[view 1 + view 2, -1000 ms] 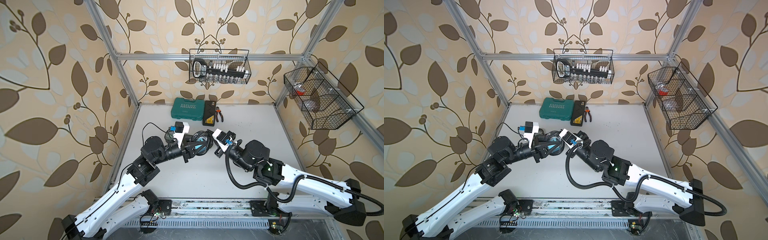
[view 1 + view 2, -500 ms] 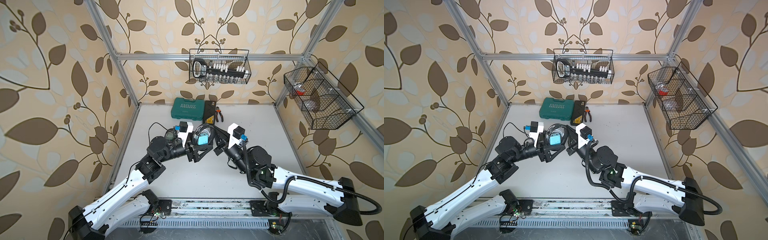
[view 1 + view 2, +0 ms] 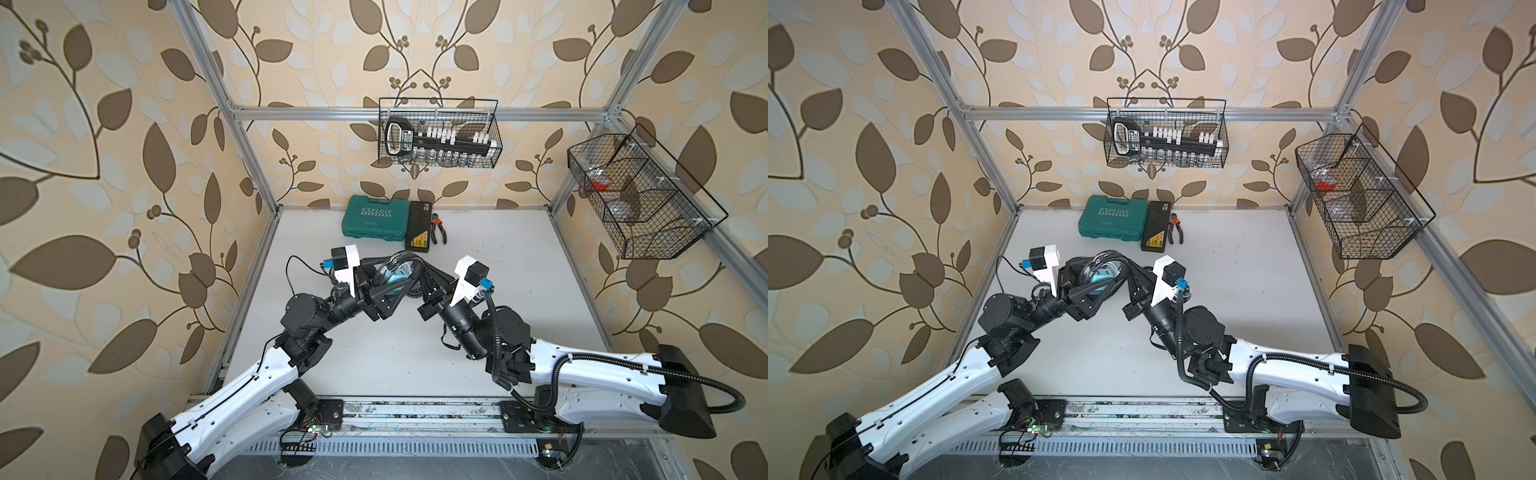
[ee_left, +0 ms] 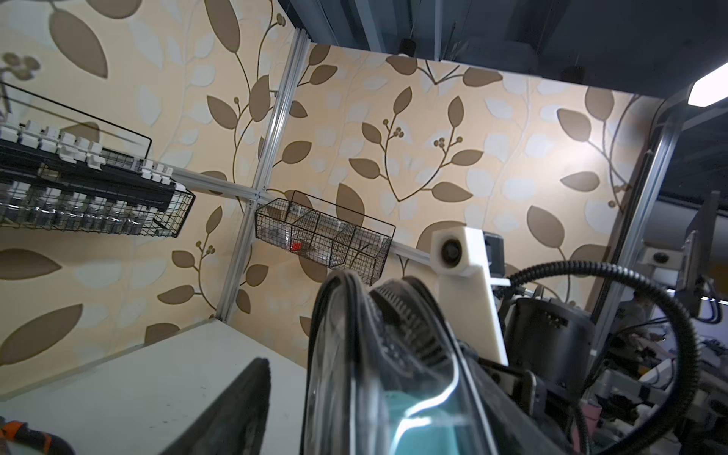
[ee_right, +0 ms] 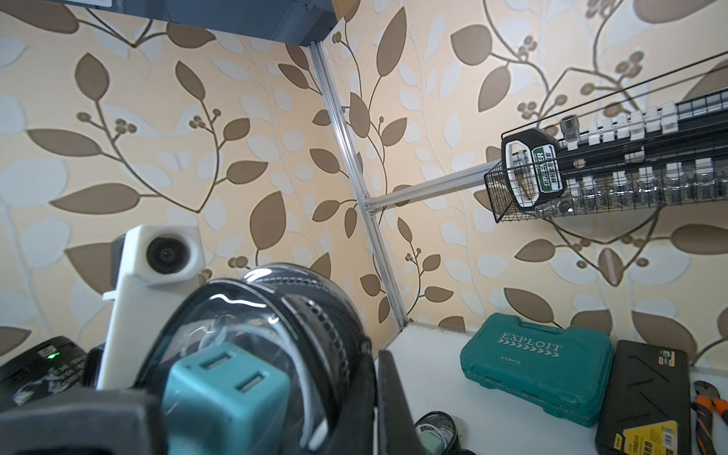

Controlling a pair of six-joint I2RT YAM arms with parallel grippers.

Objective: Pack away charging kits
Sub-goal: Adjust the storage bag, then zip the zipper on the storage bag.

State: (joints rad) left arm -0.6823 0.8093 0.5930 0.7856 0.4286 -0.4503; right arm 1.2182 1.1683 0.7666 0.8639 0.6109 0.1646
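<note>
Clear pouch [image 5: 252, 311] with teal adapter [image 5: 224, 394] inside, pinched by right tool [image 3: 422, 276]; left tool [image 3: 395, 277] spread.

- Teal tool case [image 5: 535, 354]: "EXPLOIT" in pale raised capitals on the lid, with a row of arrowheads under it; the word also reads in both top views
- Socket rack [image 5: 532, 169] in the wire basket [image 5: 497, 193]: a green label on its handle, seemingly "GREENER"; the smaller characters beside it are unreadable
- Black case [image 5: 650, 378]: the print on its yellow label [image 5: 646, 437] is too small to read
</note>
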